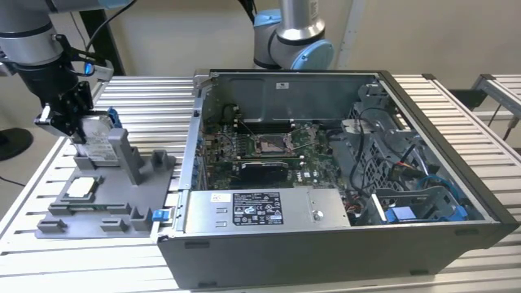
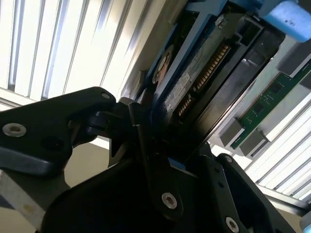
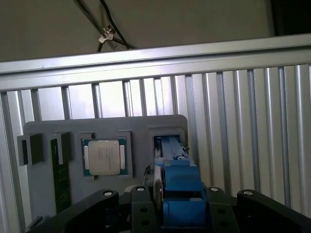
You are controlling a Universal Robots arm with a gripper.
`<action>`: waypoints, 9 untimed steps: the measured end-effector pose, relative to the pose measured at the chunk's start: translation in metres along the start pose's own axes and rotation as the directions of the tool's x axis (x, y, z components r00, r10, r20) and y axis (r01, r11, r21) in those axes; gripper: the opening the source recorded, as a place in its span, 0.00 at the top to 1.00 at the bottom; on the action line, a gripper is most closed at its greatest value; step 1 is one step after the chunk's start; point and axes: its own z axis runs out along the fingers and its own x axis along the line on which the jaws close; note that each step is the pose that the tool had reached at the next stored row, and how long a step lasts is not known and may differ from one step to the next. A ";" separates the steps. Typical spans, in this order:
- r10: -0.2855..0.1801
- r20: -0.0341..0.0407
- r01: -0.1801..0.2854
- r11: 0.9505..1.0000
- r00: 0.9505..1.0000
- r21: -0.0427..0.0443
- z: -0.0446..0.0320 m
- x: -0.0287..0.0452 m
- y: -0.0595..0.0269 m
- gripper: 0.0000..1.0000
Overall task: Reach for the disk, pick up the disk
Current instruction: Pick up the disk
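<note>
Disk (image 1: 97, 141) | silver-grey metal slab with a white label, being framed by a blue bracket (image 3: 180, 190) | being stood upright on its edge | being kept in a slot of the grey holder (image 1: 106, 198) at the exterior view's left | top edge being clasped by the gripper (image 1: 86, 125)

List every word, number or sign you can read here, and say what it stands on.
Disk, white label: print too small to read.
Power supply box, dark label: print too small to read.
Chip: faint print, unreadable.
White sticker on the computer case: unreadable.
</note>
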 end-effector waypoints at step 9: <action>0.000 0.000 0.000 1.000 1.000 0.000 -0.0030 -0.0001 0.0000 1.00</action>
